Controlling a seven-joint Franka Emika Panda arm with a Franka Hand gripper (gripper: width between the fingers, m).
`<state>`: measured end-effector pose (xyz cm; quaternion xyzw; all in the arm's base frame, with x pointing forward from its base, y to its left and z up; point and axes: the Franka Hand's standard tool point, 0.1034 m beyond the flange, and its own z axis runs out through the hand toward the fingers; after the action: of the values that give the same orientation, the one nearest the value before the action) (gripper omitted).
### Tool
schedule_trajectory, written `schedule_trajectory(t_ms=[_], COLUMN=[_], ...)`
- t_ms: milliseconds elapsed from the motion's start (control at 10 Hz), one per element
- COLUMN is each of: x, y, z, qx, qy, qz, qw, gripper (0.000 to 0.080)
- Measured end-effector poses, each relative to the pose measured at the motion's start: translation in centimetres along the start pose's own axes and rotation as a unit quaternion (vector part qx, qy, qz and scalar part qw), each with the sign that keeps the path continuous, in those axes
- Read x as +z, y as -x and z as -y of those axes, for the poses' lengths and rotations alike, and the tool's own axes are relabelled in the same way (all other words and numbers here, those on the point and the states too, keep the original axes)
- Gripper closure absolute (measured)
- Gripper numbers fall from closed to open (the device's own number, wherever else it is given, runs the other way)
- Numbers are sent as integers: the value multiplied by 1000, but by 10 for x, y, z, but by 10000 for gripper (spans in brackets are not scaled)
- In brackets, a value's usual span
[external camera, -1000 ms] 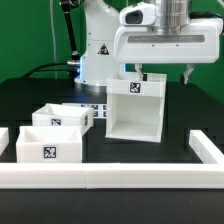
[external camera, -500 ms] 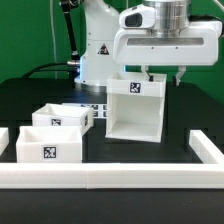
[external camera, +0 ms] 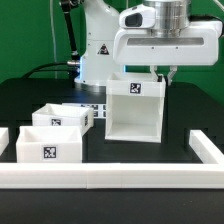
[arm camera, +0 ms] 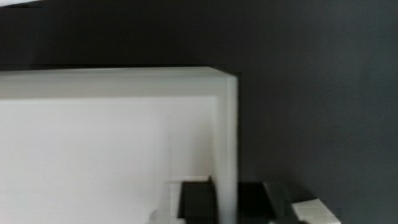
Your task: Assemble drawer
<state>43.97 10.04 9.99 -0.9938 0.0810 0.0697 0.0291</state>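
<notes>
The large white plastic box-like casing of the drawer stood upright on the black table. Its open side faced the exterior camera, and a square black-and-white tag sat on the band above that opening.

My fingers were at the casing's top edge, toward its corner on the exterior view's right. They were nearly shut, one on each side of a thin wall. In the wrist view the casing filled much of the picture, and its white wall ran between my two dark pads. Both pads lay against the wall, so I held the casing by it and gripped nothing else. As far as I could tell, the casing's base rested flat on the table.

The two smaller shallow white trays lay to the exterior view's left of the casing, apart from it. The rear tray was the closer one to the casing. The front tray sat lower in the picture and farther from the casing. I could not tell whether the two trays touched. Each showed a tag on the wall turned to the camera.

A strip of the marker board showed on the table between the rear tray and the casing. A long low white rail ran across in front of the casing, and a shorter rail lay off to the casing's side on the exterior view's right. Behind the casing stood my white base.
</notes>
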Motion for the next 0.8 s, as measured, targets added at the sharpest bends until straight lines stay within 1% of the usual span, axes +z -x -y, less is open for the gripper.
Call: schedule_trajectory(t_ms=[500, 600, 700, 800], x=[0, -2, -5, -7], y=[-1, -11, -27, -48], z=[0, -1, 1, 4], qx=[0, -7, -12, -17], qy=[0, -3, -6, -11], qz=[0, -1, -3, -9], qw=[1000, 1000, 1000, 1000], gripper=[762, 762, 762, 762])
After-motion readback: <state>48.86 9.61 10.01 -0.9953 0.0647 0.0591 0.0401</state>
